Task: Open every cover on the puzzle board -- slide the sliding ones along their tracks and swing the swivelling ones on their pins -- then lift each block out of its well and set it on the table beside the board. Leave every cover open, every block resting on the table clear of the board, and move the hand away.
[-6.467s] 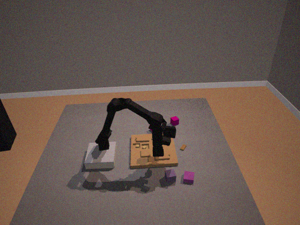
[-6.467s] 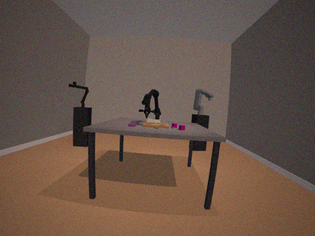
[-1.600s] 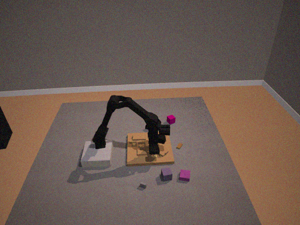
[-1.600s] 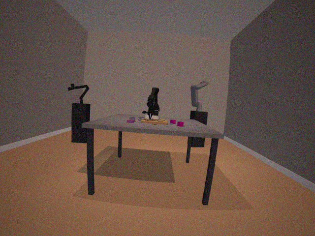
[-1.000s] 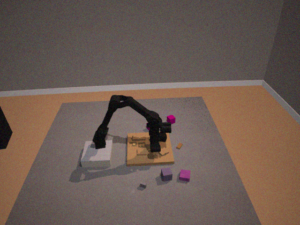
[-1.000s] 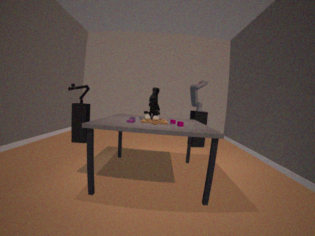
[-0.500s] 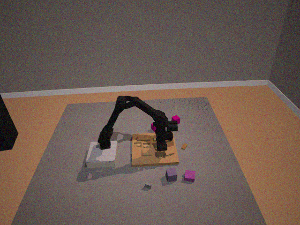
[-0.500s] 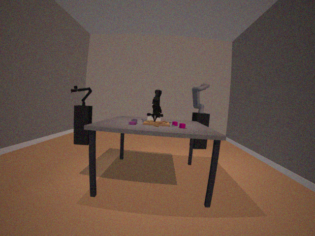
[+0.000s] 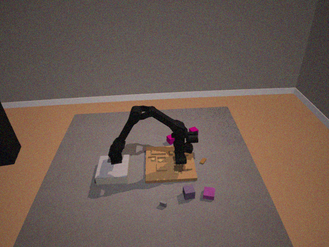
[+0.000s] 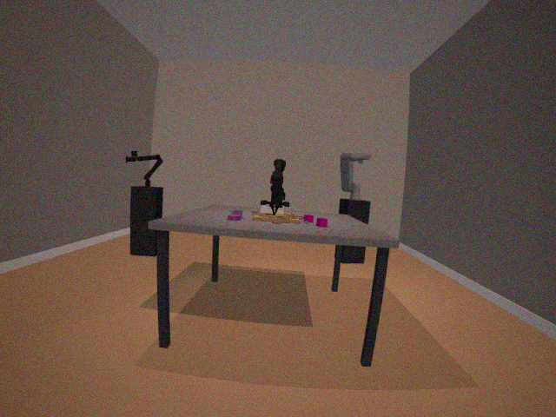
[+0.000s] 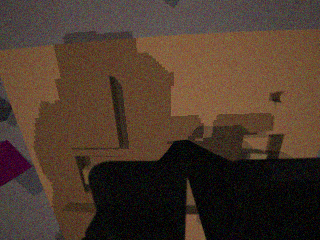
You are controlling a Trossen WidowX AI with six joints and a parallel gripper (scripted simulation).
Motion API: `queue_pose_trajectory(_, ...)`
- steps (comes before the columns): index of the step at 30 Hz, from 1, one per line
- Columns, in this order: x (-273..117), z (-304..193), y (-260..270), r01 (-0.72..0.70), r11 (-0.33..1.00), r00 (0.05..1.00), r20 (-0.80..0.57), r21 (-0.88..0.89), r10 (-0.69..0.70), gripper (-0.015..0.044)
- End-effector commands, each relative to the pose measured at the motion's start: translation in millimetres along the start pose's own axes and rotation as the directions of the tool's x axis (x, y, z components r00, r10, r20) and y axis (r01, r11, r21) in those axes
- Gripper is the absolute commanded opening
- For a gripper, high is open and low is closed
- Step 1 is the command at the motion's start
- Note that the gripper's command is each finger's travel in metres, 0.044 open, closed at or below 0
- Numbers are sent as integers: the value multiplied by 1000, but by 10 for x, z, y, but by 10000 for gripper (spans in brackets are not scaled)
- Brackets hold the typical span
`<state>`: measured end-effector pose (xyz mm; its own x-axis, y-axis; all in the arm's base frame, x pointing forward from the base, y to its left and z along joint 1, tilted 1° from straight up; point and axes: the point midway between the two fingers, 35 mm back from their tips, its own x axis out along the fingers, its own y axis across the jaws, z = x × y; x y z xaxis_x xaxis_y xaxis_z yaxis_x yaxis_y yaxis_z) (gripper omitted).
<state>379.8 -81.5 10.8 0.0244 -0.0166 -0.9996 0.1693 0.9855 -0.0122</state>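
The wooden puzzle board [image 9: 190, 174] [image 10: 294, 220] [image 11: 225, 63] lies flat, with raised strips and recesses. A cover strip [image 9: 158, 153] runs near its far edge. My gripper [image 9: 180, 162] [image 10: 274, 214] [image 11: 180, 143] is shut and empty, pointing down low over the board's right half; it hides part of the board, so those covers cannot be made out. A purple block [image 9: 188, 192] [image 10: 236, 212] and a flatter magenta block [image 9: 208, 193] [image 10: 234, 217] rest on the table before the board. Two magenta blocks [image 9: 169, 139] [image 9: 193, 130] [image 10: 308, 218] [image 10: 321, 221] rest beyond it.
A white box [image 9: 112, 172] stands left of the board, by the arm's base. A small orange piece [image 9: 202, 160] lies right of the board and a small grey piece [image 9: 163, 204] lies in front. The arm's shadow darkens part of the board. Other arms stand on black pedestals [image 10: 146, 220] [image 10: 354, 208] beyond the table.
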Motion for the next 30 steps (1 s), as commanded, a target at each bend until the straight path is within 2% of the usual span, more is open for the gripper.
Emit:
queue_pose_trajectory(1,6,46,34,-4,1000,1000,-1,2,4,0)
queue_pose_trajectory(30,-350,73,40,-4,1000,1000,0,2,4,0)
